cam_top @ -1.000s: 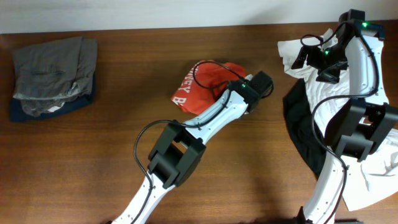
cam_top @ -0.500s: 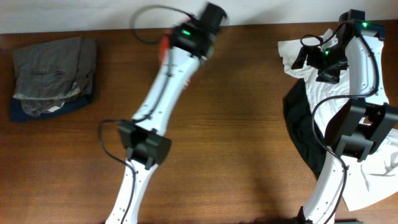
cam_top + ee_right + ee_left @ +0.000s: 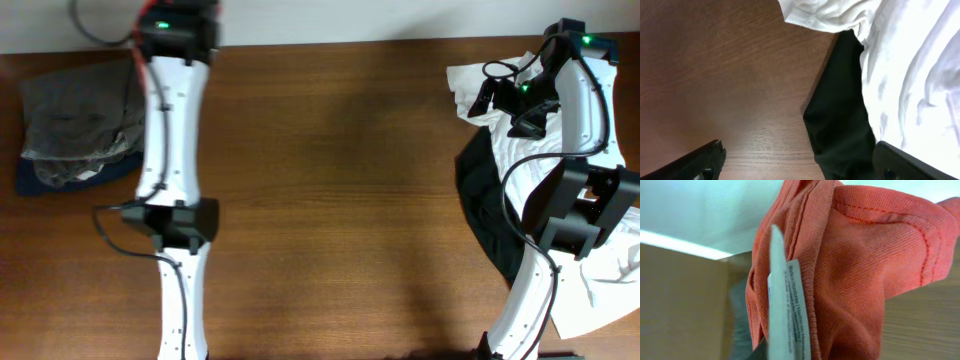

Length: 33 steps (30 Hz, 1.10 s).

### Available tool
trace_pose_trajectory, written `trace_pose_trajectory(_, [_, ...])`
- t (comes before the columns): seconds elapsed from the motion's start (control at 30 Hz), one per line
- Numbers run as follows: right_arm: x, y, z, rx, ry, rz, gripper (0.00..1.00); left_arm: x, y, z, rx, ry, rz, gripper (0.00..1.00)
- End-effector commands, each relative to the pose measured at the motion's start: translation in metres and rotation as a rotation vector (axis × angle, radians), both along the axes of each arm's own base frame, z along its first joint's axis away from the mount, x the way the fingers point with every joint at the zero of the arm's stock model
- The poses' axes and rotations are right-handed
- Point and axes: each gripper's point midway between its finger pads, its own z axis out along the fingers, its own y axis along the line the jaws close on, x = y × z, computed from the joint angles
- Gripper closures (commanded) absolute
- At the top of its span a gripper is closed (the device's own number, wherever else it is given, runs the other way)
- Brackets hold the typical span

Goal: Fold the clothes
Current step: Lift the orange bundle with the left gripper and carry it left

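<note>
- My left end effector (image 3: 185, 12) is raised at the back edge of the tabletop (image 3: 330, 180), left of centre, to the right of a folded grey pile (image 3: 75, 110).
- It pinches the red-orange T-shirt (image 3: 850, 265), which hangs bunched in the air right in front of my left wrist camera. The fabric hides my fingers.
- A white care label (image 3: 795, 310) dangles from the shirt's ribbed collar seam.
- From overhead, only a sliver of the shirt shows beside my arm.
- The grey pile rests on a dark blue garment (image 3: 40, 182).
- My right end effector (image 3: 800, 167) is spread wide and holds nothing, hovering over the far right of the tabletop.
- Under it lie a crumpled white T-shirt (image 3: 910, 60) and a black garment (image 3: 845, 115) that touch, the white one partly over the black.
</note>
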Motion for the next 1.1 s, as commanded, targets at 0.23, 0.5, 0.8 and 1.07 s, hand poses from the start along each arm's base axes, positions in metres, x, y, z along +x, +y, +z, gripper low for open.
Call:
trace_pose_trajectory(0.23, [-0.003,0.017,0.028,-0.018,-0.034,0.037,0.01,-0.002,0.131,0.017,0.069,0.042,-0.107,1.00])
trace_pose_trajectory(0.5, [-0.001,0.045,0.028,-0.016,-0.031,0.095,0.01,-0.008,0.182,0.016,0.194,0.123,-0.367,1.00])
trace_pose_trajectory(0.8, [-0.003,0.073,0.028,-0.013,-0.019,0.154,0.01,0.000,0.224,0.022,0.222,0.040,-0.404,1.00])
trace_pose_trajectory(1.07, [-0.001,0.085,0.028,-0.014,-0.025,0.180,0.01,0.006,0.279,-0.007,0.197,0.014,-0.253,1.00])
